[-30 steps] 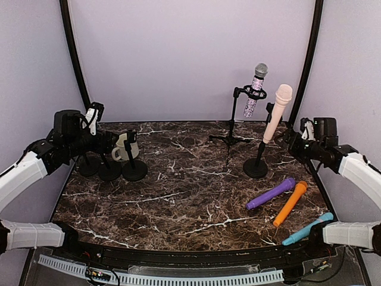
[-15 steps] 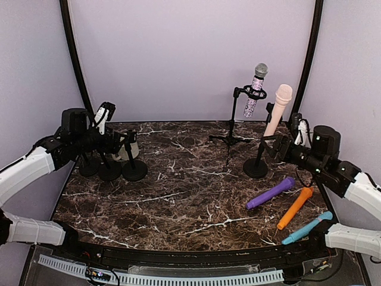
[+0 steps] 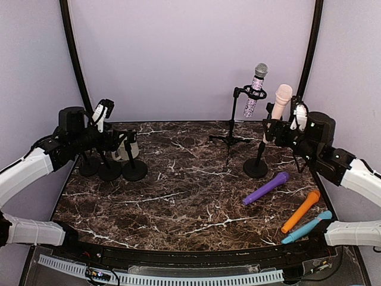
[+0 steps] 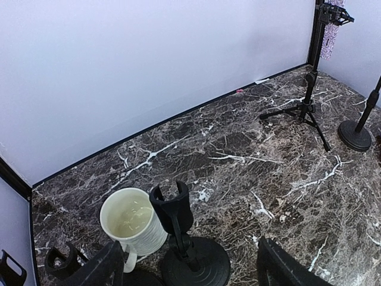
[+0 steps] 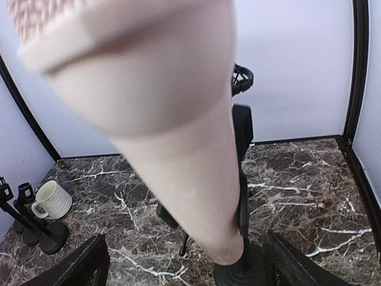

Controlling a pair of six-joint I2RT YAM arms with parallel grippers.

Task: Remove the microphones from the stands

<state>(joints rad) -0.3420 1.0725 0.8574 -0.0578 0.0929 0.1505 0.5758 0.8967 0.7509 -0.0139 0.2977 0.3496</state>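
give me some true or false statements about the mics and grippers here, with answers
The pink microphone sits in its stand. True.
The right gripper is shut on it. False: its jaws stand open on either side.
Three microphones lie flat on the table. True: purple mic, orange mic, blue mic.
The mug lies on its side. False: it stands upright.
The left gripper holds a stand. False: it is open and empty.

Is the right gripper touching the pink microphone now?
Apart. The right wrist view shows the pink microphone standing between the open jaws of the right gripper, with a clear gap on each side of it.
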